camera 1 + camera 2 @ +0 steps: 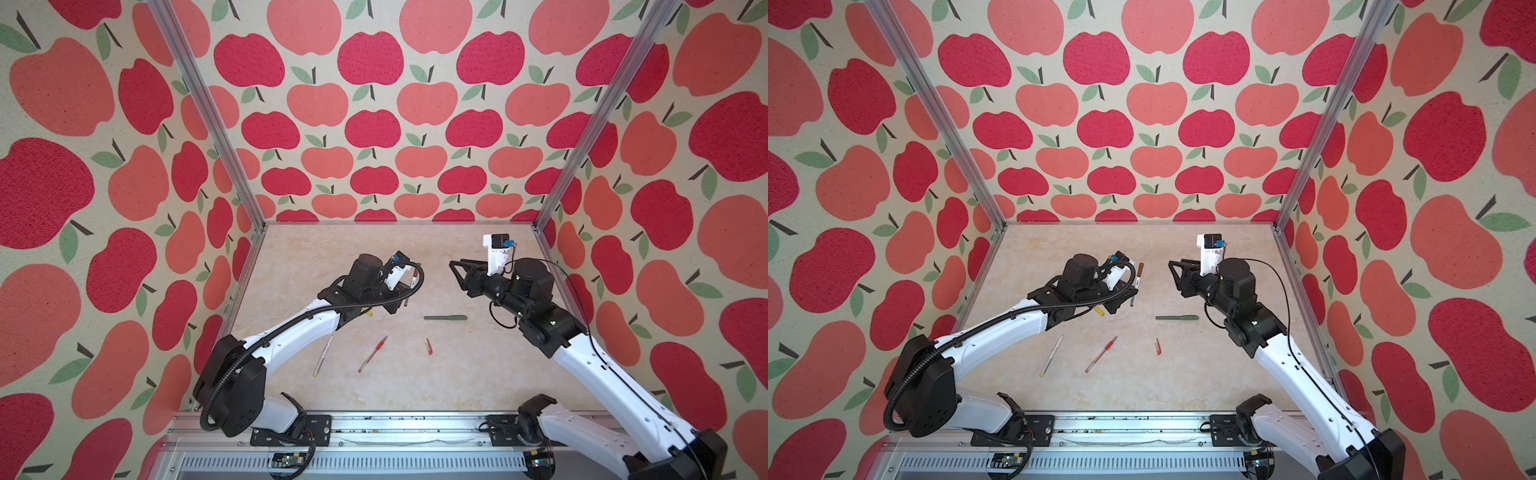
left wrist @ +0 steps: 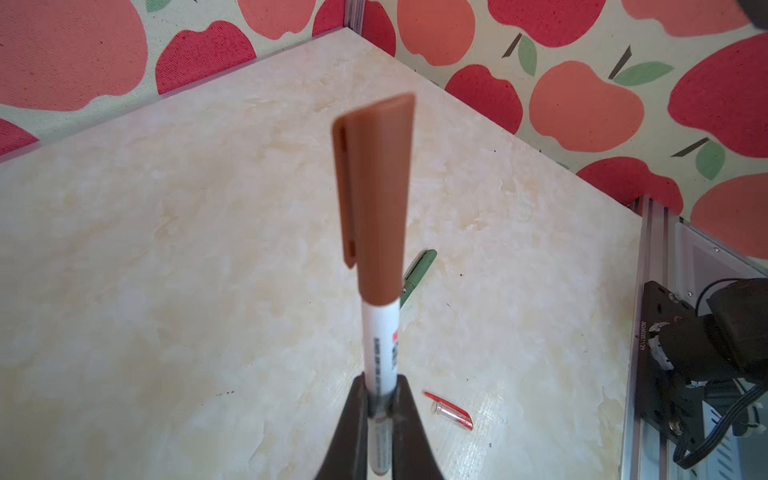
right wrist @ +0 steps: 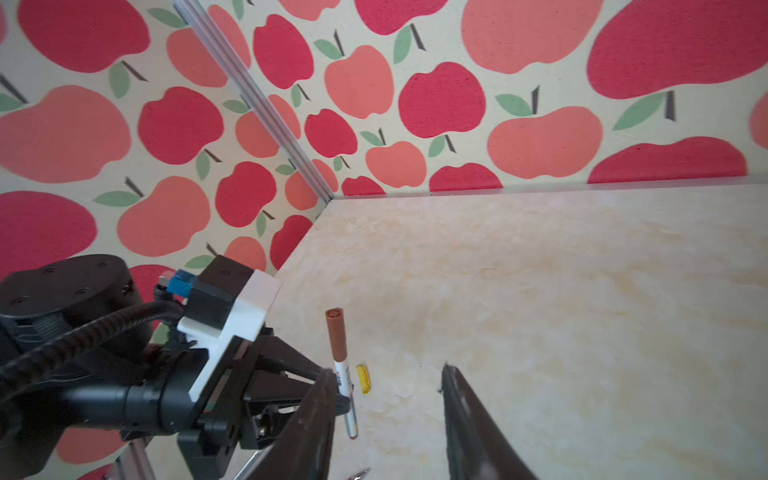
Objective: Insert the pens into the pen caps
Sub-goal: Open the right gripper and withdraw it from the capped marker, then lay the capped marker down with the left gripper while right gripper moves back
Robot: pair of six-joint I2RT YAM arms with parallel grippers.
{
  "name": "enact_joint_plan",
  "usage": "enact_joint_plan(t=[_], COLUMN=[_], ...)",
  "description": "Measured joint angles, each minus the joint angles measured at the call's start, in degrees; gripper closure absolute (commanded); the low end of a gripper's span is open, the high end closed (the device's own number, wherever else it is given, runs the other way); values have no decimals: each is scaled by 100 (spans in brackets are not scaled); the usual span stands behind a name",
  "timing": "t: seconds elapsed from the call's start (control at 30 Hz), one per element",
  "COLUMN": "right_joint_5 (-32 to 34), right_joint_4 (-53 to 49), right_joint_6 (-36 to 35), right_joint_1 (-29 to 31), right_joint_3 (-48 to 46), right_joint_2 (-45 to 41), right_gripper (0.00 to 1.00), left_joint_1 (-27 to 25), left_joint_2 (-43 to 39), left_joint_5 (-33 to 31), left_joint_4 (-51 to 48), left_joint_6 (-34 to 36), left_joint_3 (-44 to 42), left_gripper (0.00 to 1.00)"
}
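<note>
My left gripper [image 2: 380,388] is shut on a white-silver pen [image 1: 1135,286], held upright above the table's middle. A brown cap [image 2: 374,199] sits on the pen's top end and also shows in the right wrist view, brown cap [image 3: 336,334]. My right gripper [image 1: 456,276] stands open just right of that pen, with nothing between its jaws. On the table lie a dark green pen [image 1: 445,318], a clear red pen [image 1: 372,354], a red cap with clip [image 1: 429,347], a white-silver pen with a yellow end [image 1: 323,356] and a yellow cap [image 1: 1099,311].
Apple-patterned walls enclose the beige table [image 1: 374,399] on three sides, with aluminium posts [image 1: 540,224] at the back corners. A metal rail [image 1: 395,428] carrying both arm bases runs along the front edge.
</note>
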Motion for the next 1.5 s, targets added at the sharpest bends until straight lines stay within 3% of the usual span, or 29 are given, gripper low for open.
enact_joint_plan(t=[0.27, 0.5, 0.93, 1.37, 1.5], right_joint_5=[457, 446, 313, 280, 275], right_joint_4=[-925, -1176, -1285, -1305, -1305], right_joint_6=[52, 155, 201, 269, 269], right_joint_1=[-597, -863, -1180, -1255, -1261], right_joint_3=[-20, -68, -372, -516, -516], right_joint_2=[4, 33, -247, -376, -380], right_gripper=[54, 54, 54, 54, 54], left_joint_1=[-87, -153, -815, -1010, -1010], left_joint_2=[1353, 2365, 4098, 4446, 4483], left_joint_5=[-518, -1049, -2555, -2896, -2918], left_joint_4=[-1360, -2094, -2553, -2677, -2688], left_joint_6=[968, 1062, 2035, 2367, 2367], left_joint_3=[1126, 2256, 3711, 4177, 4197], left_gripper=[100, 100, 100, 91, 83])
